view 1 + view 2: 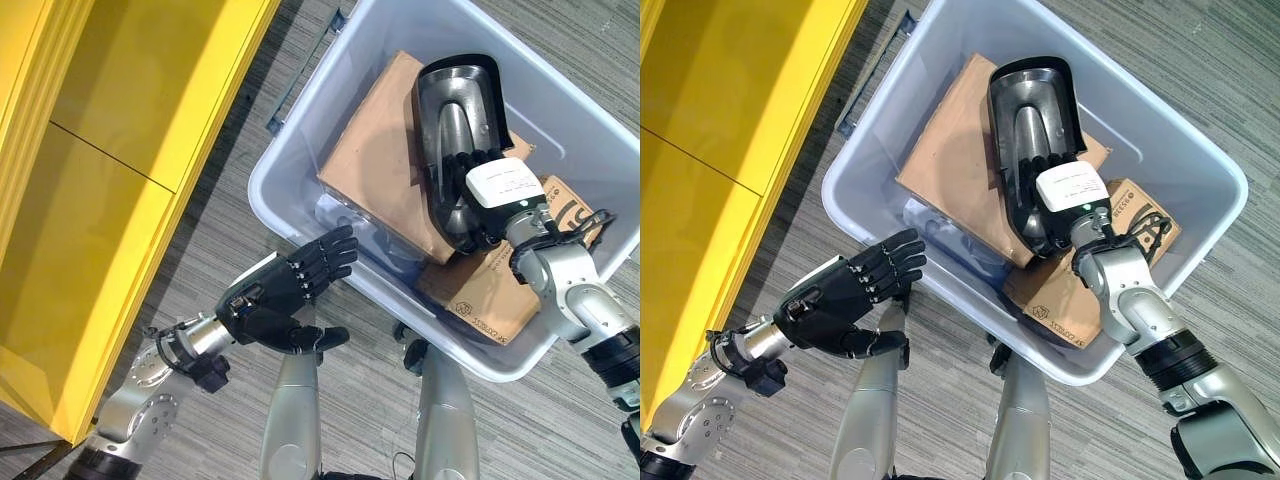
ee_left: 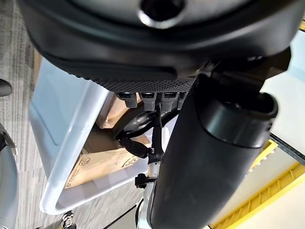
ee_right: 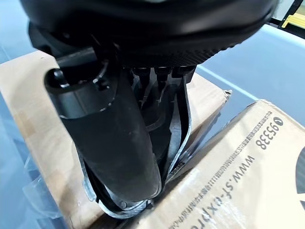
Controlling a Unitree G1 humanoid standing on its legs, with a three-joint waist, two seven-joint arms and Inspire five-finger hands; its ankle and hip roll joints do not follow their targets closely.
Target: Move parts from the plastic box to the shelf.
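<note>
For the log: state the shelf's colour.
Bright yellow shelf, clearest in the left eye view.

Open floor (image 1: 240, 120) separates the yellow shelf (image 1: 110, 150) from the plastic box (image 1: 300, 120); cardboard boxes (image 1: 375, 160) crowd the box's inside.

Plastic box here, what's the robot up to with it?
The right hand is inside the plastic box, fingers open on a black molded part lying on cardboard boxes. The left hand hovers open just outside the box's near rim. The yellow shelf stands to the left.
</note>
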